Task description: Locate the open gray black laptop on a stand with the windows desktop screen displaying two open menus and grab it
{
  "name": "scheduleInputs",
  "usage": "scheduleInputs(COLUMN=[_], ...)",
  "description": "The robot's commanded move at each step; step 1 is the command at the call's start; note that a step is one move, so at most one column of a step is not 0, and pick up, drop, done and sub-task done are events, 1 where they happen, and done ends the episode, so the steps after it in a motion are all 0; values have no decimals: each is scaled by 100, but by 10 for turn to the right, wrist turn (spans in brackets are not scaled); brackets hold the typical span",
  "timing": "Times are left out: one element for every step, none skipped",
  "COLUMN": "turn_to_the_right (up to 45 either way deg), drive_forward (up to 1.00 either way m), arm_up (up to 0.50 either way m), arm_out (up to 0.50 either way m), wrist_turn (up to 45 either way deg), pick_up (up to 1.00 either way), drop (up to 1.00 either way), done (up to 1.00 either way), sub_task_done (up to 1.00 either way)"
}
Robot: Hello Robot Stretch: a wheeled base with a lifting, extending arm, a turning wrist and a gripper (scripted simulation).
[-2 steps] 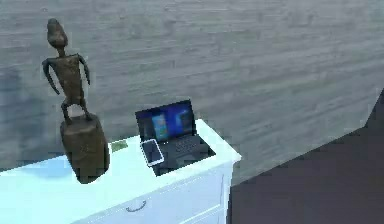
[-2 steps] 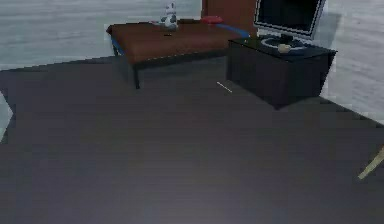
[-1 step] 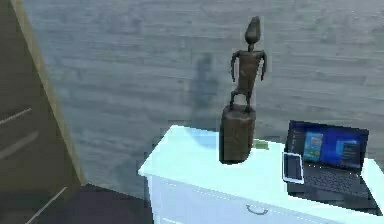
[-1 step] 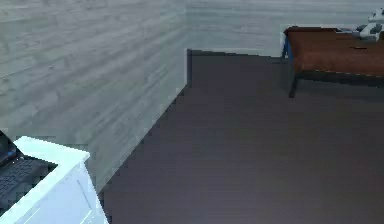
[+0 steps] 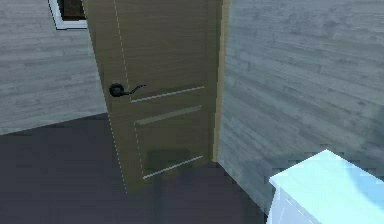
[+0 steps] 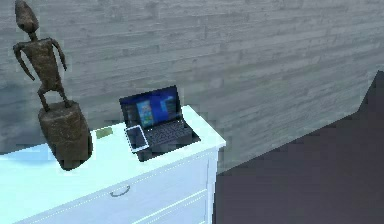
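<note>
Arm side view, laptop (image 6: 160,121), phone (image 6: 136,139) beside, statue (image 6: 58,112)

Home: panelled door (image 5: 165,90), white dresser (image 6: 160,182)

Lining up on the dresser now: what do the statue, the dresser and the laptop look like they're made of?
The statue looks like carved wood: matt brown, with rough streaks like grain. The dresser seems painted wood or laminate: smooth, even white with a faint sheen. The laptop has a dark gray-black casing, plastic or metal, I cannot tell which, and a bright lit screen.
</note>
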Motion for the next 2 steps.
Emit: scheduleInputs(turn_to_the_right=[0, 0], drive_forward=[0, 0], arm_up=[50, 38], arm_out=[0, 0], wrist_turn=[0, 0], pick_up=[0, 0], drop=[0, 0], done=[0, 0], sub_task_done=[0, 0])
